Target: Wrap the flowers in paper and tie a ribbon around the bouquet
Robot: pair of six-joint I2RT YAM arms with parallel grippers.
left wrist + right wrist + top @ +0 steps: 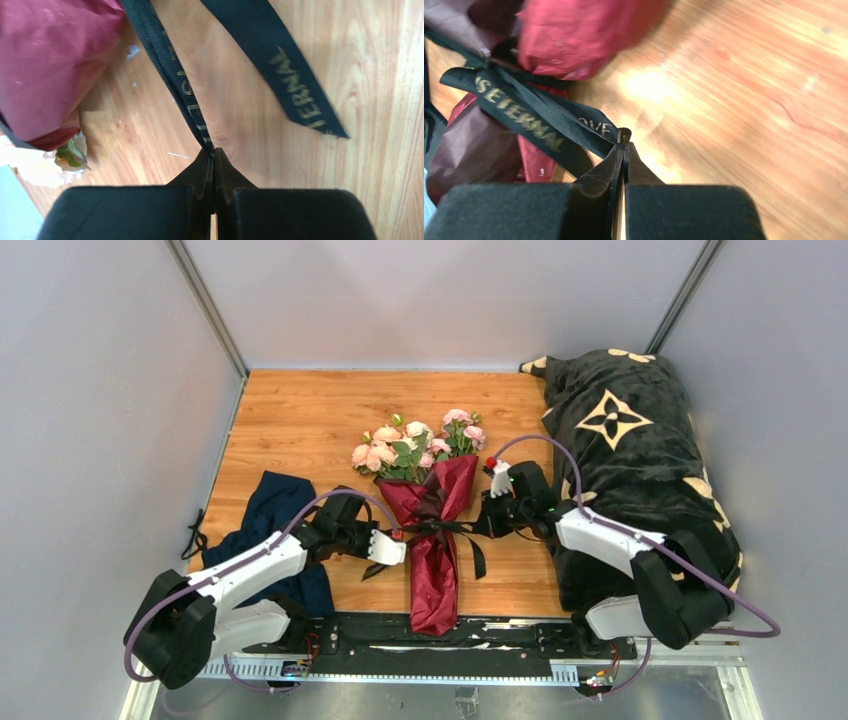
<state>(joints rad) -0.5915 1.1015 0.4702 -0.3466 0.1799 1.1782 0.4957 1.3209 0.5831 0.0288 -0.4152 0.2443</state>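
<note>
Black gold-lettered ribbon (447,527) circles the burgundy-paper rose bouquet (435,575), seemingly knotted. Left end effector (214,153) and right end effector (624,148) each clamp a ribbon strand.

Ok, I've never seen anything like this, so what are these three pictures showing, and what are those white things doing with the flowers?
Those are two robot arms at the near edge of a wooden table. The wide picture looks down from above; the two close-ups come from a camera on each wrist. On the table lies a bouquet: pink roses in dark red paper, a black ribbon around its middle. The left pincer and right pincer are each shut on a ribbon strand. A navy cloth lies left, a black blanket right.
</note>
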